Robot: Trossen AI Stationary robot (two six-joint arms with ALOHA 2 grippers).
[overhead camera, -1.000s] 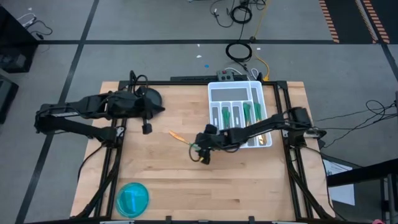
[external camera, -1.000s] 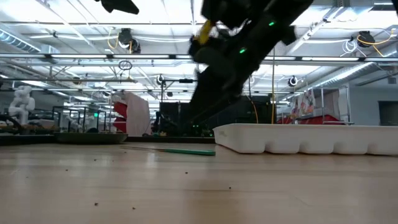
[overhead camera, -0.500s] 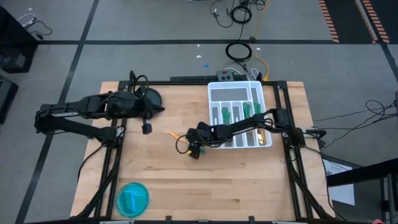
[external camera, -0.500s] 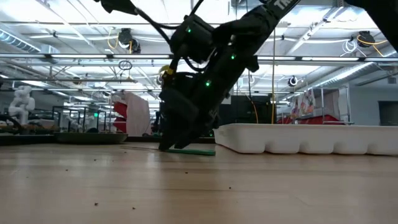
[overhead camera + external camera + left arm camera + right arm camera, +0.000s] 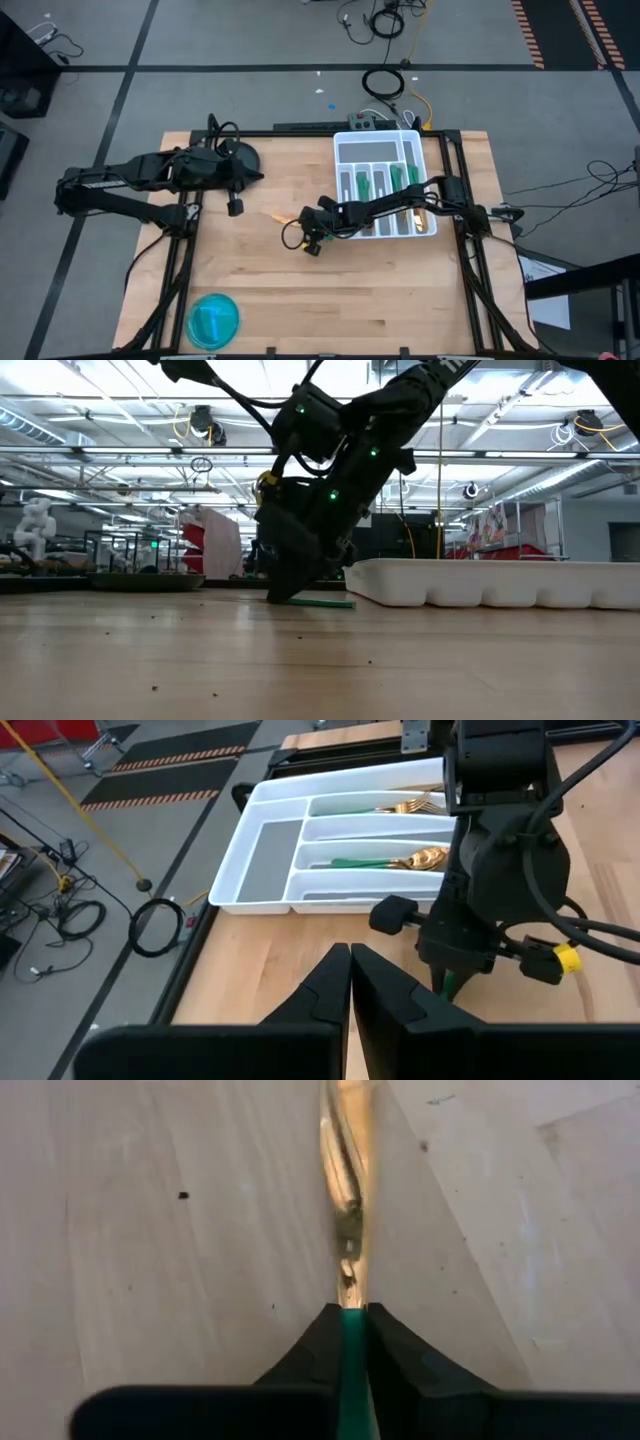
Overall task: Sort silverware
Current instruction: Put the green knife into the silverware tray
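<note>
The right claw (image 5: pixel 303 236) is down on the counter (image 5: pixel 260 290), just left of the white tray (image 5: pixel 352 145), pinching the green handle of a gold-headed utensil (image 5: pixel 347 1200) that lies on the wood. More silverware (image 5: pixel 400 860) lies in the tray's compartments. The left claw (image 5: pixel 350 985), pressed together and empty, waits at the counter's far left.

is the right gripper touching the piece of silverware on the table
Touching. In the right wrist view the right gripper has both fingers pressed against the green handle of the silverware piece lying on the table.
</note>
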